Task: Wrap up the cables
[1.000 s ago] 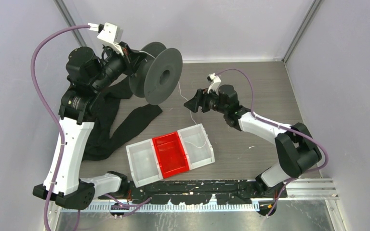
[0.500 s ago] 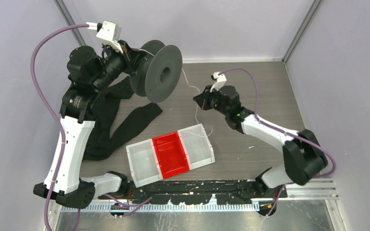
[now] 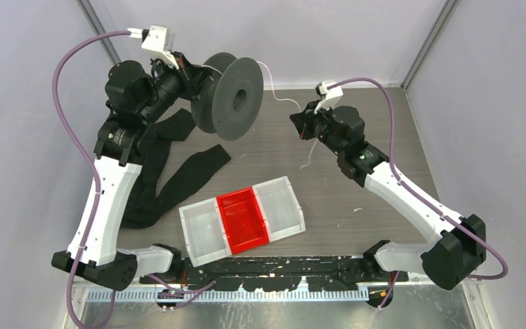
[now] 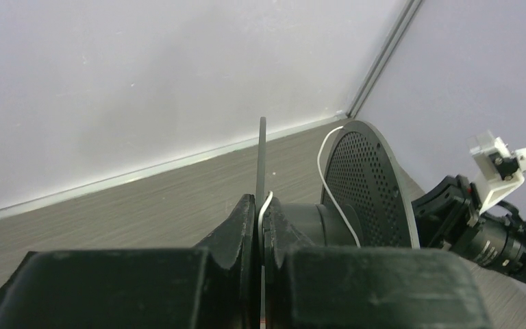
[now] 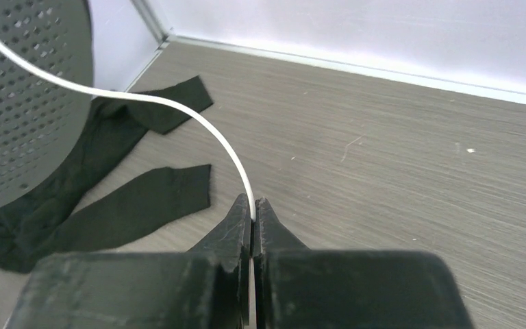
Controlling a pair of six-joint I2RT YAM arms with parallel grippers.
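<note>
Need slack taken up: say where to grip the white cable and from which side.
Grip the cable on its arc between spool and right gripper, from above, jaws across the strand: there it hangs clear of the table.

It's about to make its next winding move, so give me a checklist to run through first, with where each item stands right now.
1. Right gripper shut on the cable: ok.
2. Left gripper clamped on the spool flange: ok.
3. Cable arcs free through the air from spool to right gripper, no snag: ok.
4. Loose tail well apart from the black cloth: ok.
5. Cable seated on the hub between the flanges: cannot tell.
6. White strand at the left fingers, pinched or just passing: cannot tell.
</note>
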